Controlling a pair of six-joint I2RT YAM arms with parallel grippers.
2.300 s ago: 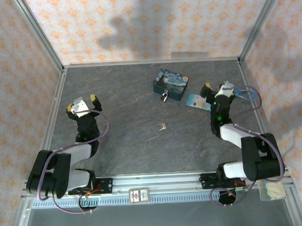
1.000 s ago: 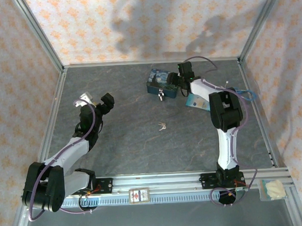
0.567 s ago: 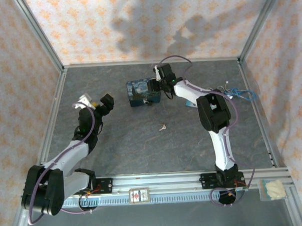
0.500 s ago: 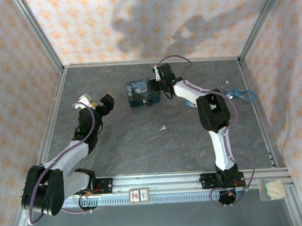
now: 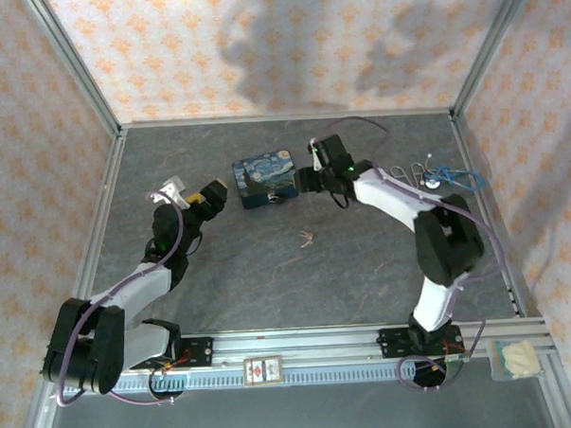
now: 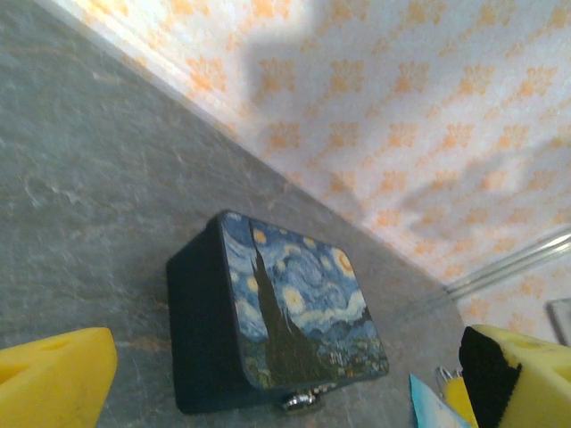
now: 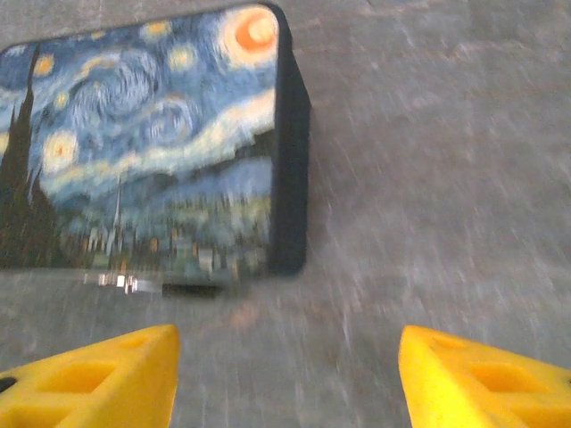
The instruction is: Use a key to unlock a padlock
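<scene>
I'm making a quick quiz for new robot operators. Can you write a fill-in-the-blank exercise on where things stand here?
1. The key lies loose on the ____, apart from both grippers.
2. The right gripper faces the blue tin with its jaws ____.
3. The scissors lie on the ____ arm's side.
4. The left gripper is open and holds ____.

Missing words: table; open; right; nothing.
</scene>
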